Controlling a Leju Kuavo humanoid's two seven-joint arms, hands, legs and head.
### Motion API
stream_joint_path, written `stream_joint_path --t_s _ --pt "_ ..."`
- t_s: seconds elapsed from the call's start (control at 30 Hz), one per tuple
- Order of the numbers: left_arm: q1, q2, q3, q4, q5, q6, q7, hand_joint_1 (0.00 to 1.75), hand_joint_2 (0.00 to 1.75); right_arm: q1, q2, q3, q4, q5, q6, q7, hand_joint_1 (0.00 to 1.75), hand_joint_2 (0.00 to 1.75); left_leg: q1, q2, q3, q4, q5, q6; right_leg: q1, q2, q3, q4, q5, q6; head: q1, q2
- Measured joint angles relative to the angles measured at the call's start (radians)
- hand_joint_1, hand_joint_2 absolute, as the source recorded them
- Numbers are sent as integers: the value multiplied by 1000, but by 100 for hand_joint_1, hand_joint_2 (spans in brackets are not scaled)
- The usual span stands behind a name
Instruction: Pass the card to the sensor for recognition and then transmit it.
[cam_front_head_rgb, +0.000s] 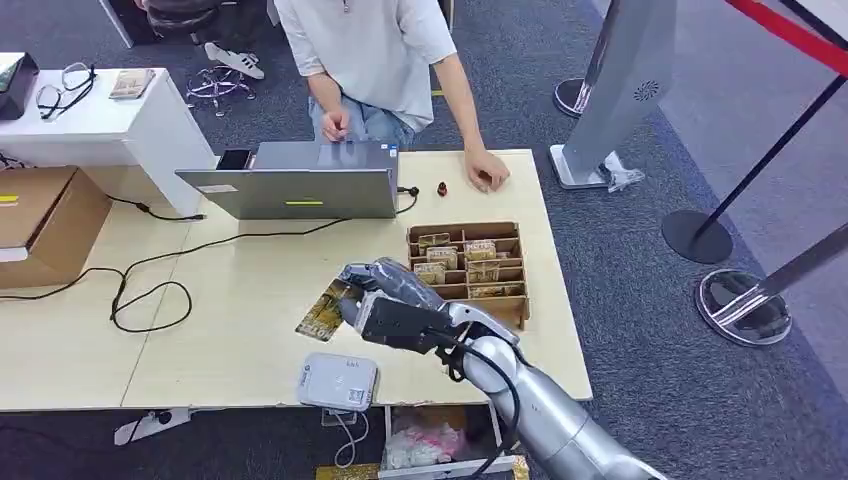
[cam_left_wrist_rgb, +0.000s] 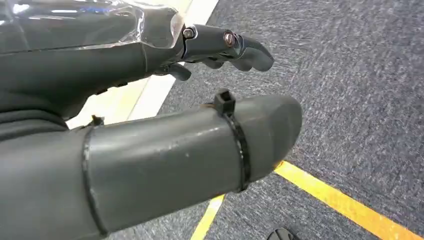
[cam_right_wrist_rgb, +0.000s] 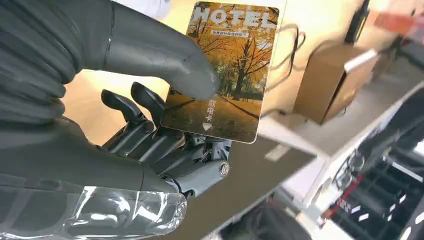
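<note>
My right hand hovers over the middle of the wooden table and pinches a hotel card with an autumn-tree picture. In the right wrist view the card sits between the thumb and the dark fingers behind it. The white card sensor lies at the table's front edge, just below and in front of the card. My left hand hangs over grey carpet with a yellow line, its fingers loosely curled and nothing in it.
A wooden card box with compartments stands right of my hand. A grey laptop sits at the table's back, with black cables trailing left. A person sits behind the table, one hand on it. A cardboard box stands at the left.
</note>
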Motion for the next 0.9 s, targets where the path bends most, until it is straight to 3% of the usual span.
stream_joint_path --t_s 0.23,0.47,0.9 --pt "3 1 -27 2 -26 -7 -31 0 0 -23 9 60 83 -52 16 2 175 175 0 0 0 0 0 0 0 0 0 0 0 0 0 0" --pt "8 18 -70 10 -72 -40 -50 0 0 -41 55 112 221 -70 5 4 175 175 0 0 0 0 0 0 0 0 0 0 0 0 0 0" --pt "11 37 -105 10 -106 -63 -82 0 0 -60 100 139 363 -78 -15 33 175 175 0 0 0 0 0 0 0 0 0 0 0 0 0 0"
